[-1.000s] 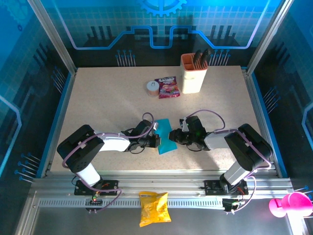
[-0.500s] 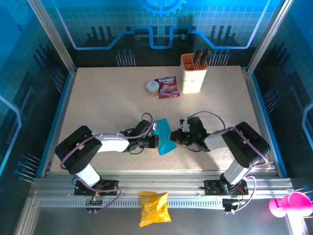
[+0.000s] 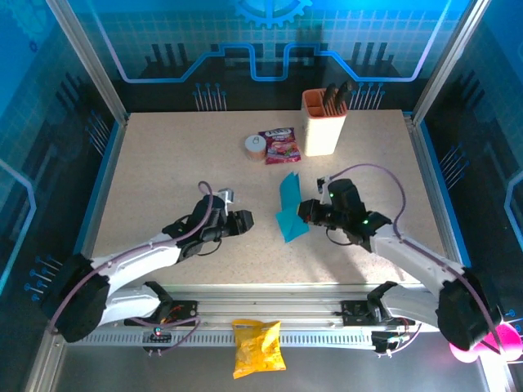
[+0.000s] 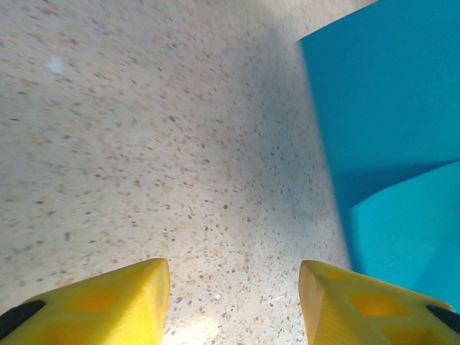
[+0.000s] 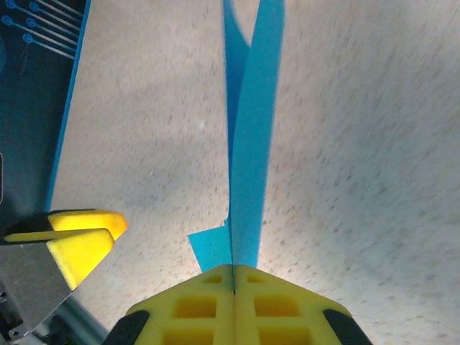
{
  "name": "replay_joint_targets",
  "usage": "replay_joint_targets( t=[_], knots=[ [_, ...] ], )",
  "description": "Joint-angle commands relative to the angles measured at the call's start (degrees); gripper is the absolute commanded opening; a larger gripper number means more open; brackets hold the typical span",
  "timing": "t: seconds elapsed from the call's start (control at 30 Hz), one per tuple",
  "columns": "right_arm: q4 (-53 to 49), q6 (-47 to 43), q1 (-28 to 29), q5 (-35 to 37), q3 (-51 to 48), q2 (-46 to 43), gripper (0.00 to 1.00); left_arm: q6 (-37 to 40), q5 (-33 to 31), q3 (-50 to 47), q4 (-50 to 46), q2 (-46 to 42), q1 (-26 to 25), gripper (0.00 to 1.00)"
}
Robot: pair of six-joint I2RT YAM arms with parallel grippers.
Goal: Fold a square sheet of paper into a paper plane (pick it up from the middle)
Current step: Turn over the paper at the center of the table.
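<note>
We're maybe halfway: the square sheet of paper (image 3: 288, 206) sits folded narrow mid-frame, pinched in our right jaws, left jaws parted and empty, wings not folded yet.

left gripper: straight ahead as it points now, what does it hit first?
Likely the blue paper pinched by the right gripper; the open left gripper aims just beside its edge, so it might slip past.

This is a robotics lab cell. A speckled table (image 3: 163, 180) sits inside an aluminium-profile frame (image 3: 86, 61), walled by blue panels (image 3: 359, 41) printed with a gear and circuit lines, with a slotted metal rail (image 3: 278, 309) along its near edge.
</note>
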Motion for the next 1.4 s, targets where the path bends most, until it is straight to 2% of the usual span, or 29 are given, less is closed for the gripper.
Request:
replay_joint_targets(
  t=[0.0,0.17,0.3,0.4,0.53,0.77,0.97,1.0,1.07,1.13,1.2,1.37],
  knots=[
    [-22.81,-8.79,1.23,13.31,7.11,-2.11,0.0,-1.71,-1.93,-2.28,-5.03,-3.85,2.18,0.51],
    [-35.34,-13.68,5.95,31.93,14.16,0.8,0.0,-2.74,-0.88,-4.7,-6.06,-7.94,5.02,0.51],
    [-43.02,-12.6,12.12,48.22,18.31,8.03,0.0,-2.93,-0.25,-5.96,-7.03,-10.18,6.51,0.51],
    [-46.41,-9.6,16.23,55.21,20.21,14.03,0.0,-3.03,0.51,-6.37,-7.74,-11.45,7.22,0.51],
    [-51.46,-3.15,22.6,60.35,24.21,24.27,0.0,-3.33,1.17,-6.82,-8.49,-12.89,8.06,0.51],
    [-53.03,5.25,32.87,56.66,34.0,42.58,0.0,-5.22,1.27,-6.83,-11.35,-15.98,9.05,0.51],
    [-49.31,5.99,36.71,50.07,42.44,52.66,0.0,-7.38,1.13,-6.44,-16.17,-19.77,10.0,0.51],
    [-47.68,5.31,36.81,48.48,43.09,53.05,0.08,-7.4,1.15,-6.23,-17.35,-20.22,10.22,0.51],
    [-44.43,4.14,36.81,45.22,43.22,52.61,0.33,-7.36,1.22,-5.68,-19.35,-21.17,10.43,0.5],
    [-40.75,2.79,36.39,41.33,42.43,50.84,0.47,-7.18,1.35,-5.17,-20.97,-22.15,10.7,0.5],
    [-36.33,1.1,35.92,37.3,40.63,47.41,0.53,-6.64,1.39,-4.44,-22.53,-22.76,10.88,0.5],
    [-27.07,-0.74,33.19,28.57,33.48,36.58,0.55,-4.86,1.81,-2.45,-24.91,-22.32,11.23,0.51]
  ],
)
